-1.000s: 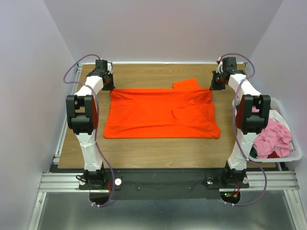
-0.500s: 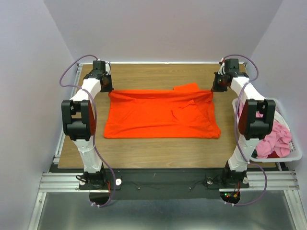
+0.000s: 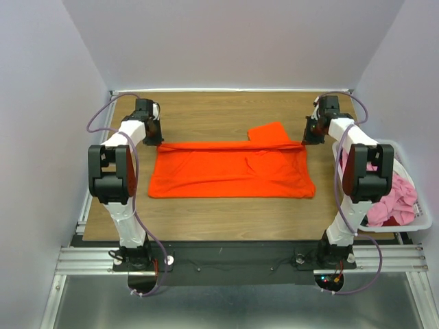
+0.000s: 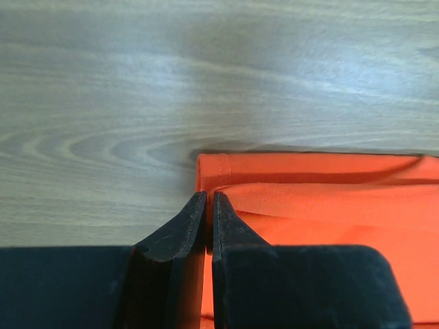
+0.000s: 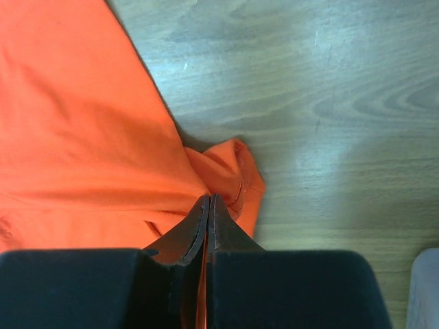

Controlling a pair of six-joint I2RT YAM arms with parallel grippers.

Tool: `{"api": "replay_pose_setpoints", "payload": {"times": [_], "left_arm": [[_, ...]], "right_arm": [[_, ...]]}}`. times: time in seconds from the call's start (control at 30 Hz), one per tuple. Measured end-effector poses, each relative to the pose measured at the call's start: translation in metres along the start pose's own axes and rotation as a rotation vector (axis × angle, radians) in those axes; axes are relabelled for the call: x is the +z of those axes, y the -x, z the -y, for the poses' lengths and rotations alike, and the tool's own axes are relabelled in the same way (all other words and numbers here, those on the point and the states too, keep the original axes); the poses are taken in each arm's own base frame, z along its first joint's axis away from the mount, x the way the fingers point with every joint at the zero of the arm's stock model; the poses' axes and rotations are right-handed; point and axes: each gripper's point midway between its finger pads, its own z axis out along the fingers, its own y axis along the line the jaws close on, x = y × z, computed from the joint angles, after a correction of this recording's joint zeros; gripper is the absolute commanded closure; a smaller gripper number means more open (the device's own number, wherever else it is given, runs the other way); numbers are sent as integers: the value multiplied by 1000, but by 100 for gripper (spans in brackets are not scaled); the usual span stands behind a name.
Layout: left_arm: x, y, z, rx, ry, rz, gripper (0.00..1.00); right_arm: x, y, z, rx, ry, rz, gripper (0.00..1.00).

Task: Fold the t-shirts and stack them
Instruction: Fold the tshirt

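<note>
Top external: orange t-shirt (image 3: 230, 175) shallower, far edge nearer than before.

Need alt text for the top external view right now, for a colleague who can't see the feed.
An orange t-shirt lies spread on the wooden table, the left pincer and right pincer each shut on one far corner. A white bin holding pink clothes sits at the right edge.

Orange t-shirt (image 3: 233, 171): soft matt cloth (stitched hem). Table (image 3: 226, 212): smooth wood grain, faint sheen. Bin (image 3: 411, 225): white plastic.
</note>
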Motion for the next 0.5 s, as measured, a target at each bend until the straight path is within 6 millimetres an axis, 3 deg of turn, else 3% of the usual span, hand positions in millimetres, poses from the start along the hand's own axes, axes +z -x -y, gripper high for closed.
{"api": "replay_pose_setpoints", "payload": {"times": [0.23,0.5], "left_arm": [[2,-16,-3,-20,25,-30,100],[-17,2,-3,-43,36,38,97]], "right_arm": [[-2,0,0,14,-2,3,99],[-18,4,-3,33,5,48,99]]}}
